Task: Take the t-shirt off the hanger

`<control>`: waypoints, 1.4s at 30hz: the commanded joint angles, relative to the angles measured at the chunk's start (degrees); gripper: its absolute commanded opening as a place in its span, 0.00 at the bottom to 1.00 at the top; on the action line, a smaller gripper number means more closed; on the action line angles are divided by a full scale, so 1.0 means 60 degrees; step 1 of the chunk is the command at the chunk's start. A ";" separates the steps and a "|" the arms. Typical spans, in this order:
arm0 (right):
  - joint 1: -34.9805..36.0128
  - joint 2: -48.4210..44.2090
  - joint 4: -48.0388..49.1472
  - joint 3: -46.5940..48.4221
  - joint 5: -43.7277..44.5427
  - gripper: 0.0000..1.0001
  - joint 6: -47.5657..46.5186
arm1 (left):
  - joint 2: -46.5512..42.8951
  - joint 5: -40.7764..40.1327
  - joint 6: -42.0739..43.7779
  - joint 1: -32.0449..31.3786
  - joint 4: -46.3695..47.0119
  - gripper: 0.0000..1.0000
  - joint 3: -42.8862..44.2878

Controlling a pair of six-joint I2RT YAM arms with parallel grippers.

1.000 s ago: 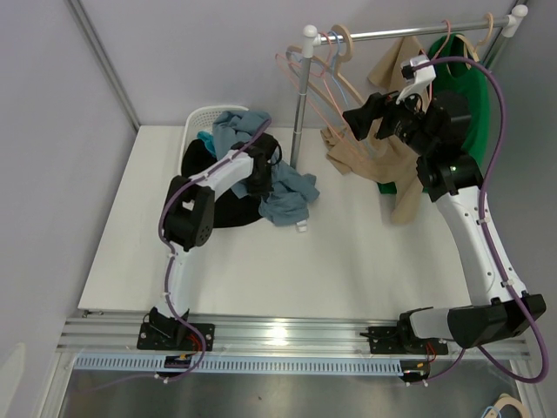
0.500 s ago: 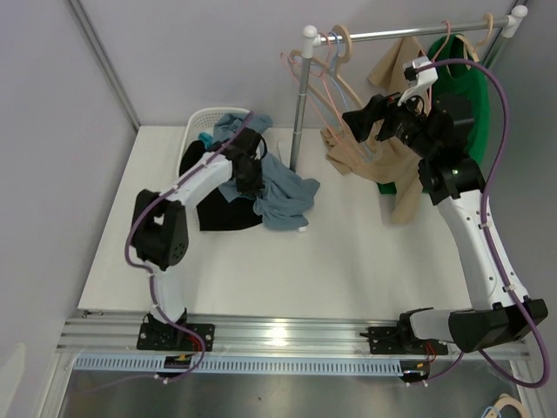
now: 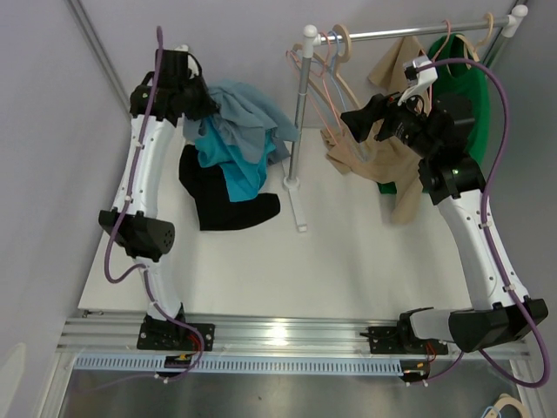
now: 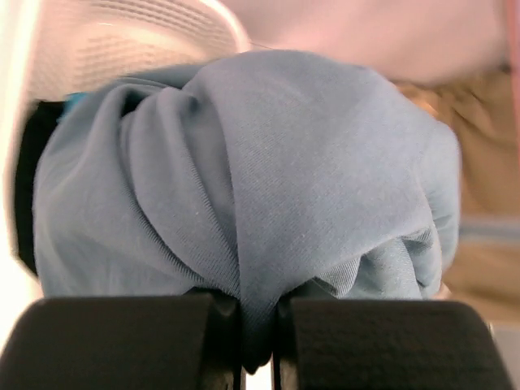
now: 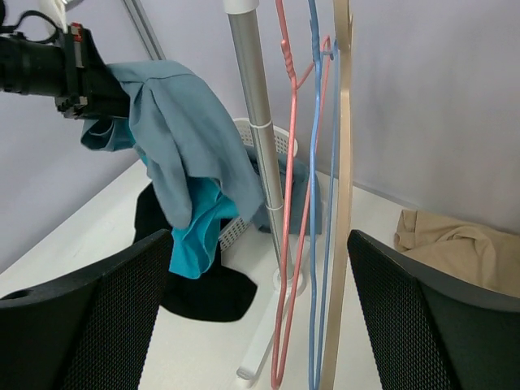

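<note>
Blue-grey shirt (image 4: 268, 179): left gripper (image 3: 193, 97) pinches a fold; I should lift clear of the pole (image 3: 304, 78)
Right gripper (image 3: 355, 120): spread wide; I aim for the empty hangers

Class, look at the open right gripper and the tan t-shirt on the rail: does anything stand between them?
Nothing visible does. From above, the right gripper sits close beside the tan t-shirt. The empty pink hanger, blue hanger and wooden hanger hang ahead of its open jaws, clear of the shirt.
</note>
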 commanded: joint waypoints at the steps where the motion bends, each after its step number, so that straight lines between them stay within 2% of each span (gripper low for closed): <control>1: -0.0041 -0.0207 0.0378 0.0096 -0.0180 0.92 0.0027 | 0.0725 -0.0190 0.0176 0.0690 -0.0510 0.01 0.0465; 4: -0.0041 -0.0192 0.0450 0.0081 -0.0268 0.92 0.0085 | 0.1238 -0.0292 0.0279 0.0911 -0.0012 0.01 -0.0705; 7: -0.0041 -0.0133 0.0480 0.0052 -0.0327 0.92 0.0158 | 0.2028 -0.0205 0.0352 0.0926 0.0135 0.01 -0.1249; 10: -0.0012 -0.0090 0.0509 -0.0006 -0.0400 0.92 0.0246 | 0.3039 0.0115 0.0541 0.0911 -0.0171 0.01 -0.1075; 11: 0.0002 -0.0089 0.0509 -0.0021 -0.0400 0.93 0.0261 | 0.3288 0.0292 0.0601 0.0911 -0.0274 0.04 -0.1002; 12: 0.0017 -0.0089 0.0466 -0.0021 -0.0386 0.92 0.0261 | 0.3609 0.0424 0.0659 0.0897 -0.0463 0.31 -0.0914; 14: 0.0017 -0.0075 0.0407 -0.0007 -0.0167 0.93 0.0276 | 0.3758 0.0470 0.0704 0.0853 -0.0552 0.68 -0.0942; 15: 0.0017 -0.0075 0.0378 0.0008 -0.0064 0.93 0.0276 | 0.3672 0.0296 0.0704 0.0809 -0.0698 0.99 -0.0986; 17: 0.0003 -0.0089 0.0305 0.0110 0.0185 0.93 0.0174 | 0.3089 -0.0434 0.0558 0.0648 -0.0395 0.99 -0.1771; 18: -0.0012 -0.0089 0.0188 0.0342 0.0258 0.93 0.0057 | 0.2621 -0.0468 0.0514 0.0618 0.0391 0.99 -0.2169; 19: -0.0070 -0.0104 0.0086 0.0490 0.0361 0.93 -0.0016 | 0.1587 -0.0468 0.0325 0.0618 0.0762 0.99 -0.3319; 21: -0.0144 -0.0118 -0.0206 0.0986 0.0551 0.93 -0.0177 | 0.0498 -0.0468 0.0163 0.0618 0.1451 1.00 -0.3957; 22: -0.0289 -0.0148 -0.0310 0.1134 0.0654 0.93 -0.0323 | -0.0508 -0.0424 0.0060 0.0589 0.1947 0.99 -0.4627; 26: -0.1036 -0.0031 -0.0852 0.1896 0.0860 0.93 -0.0471 | -0.2288 -0.0424 0.0015 0.0311 0.2230 0.99 -0.4971; 29: -0.1637 0.0363 -0.0926 0.2263 0.1182 0.92 -0.0588 | -0.3489 0.0145 -0.0160 0.0164 0.2813 0.99 -0.5323; 31: -0.1915 0.0743 -0.1144 0.2802 0.1722 0.92 -0.0676 | -0.4235 0.1052 -0.0481 0.0164 0.3603 0.99 -0.6608; 32: -0.2105 0.1253 -0.1537 0.3052 0.1840 0.92 -0.0734 | -0.4964 0.1201 -0.0584 0.0164 0.4448 1.00 -0.6945; 33: -0.2121 0.1505 -0.1730 0.3301 0.2189 0.92 -0.0764 | -0.5349 0.1304 -0.0672 0.0150 0.4877 0.99 -0.7949; 36: -0.2471 0.2136 -0.1718 0.3699 0.2631 0.92 -0.0838 | -0.6563 0.1379 -0.0674 0.0135 0.6283 0.99 -0.9140; 39: -0.2648 0.2691 -0.1191 0.3772 0.2911 0.91 -0.0779 | -0.7035 0.0939 -0.0411 0.0135 0.6347 0.99 -0.9117; 42: -0.2780 0.3524 -0.1087 0.4371 0.3013 0.90 -0.0706 | -0.7344 0.1332 -0.0292 0.0135 0.6725 0.99 -0.9160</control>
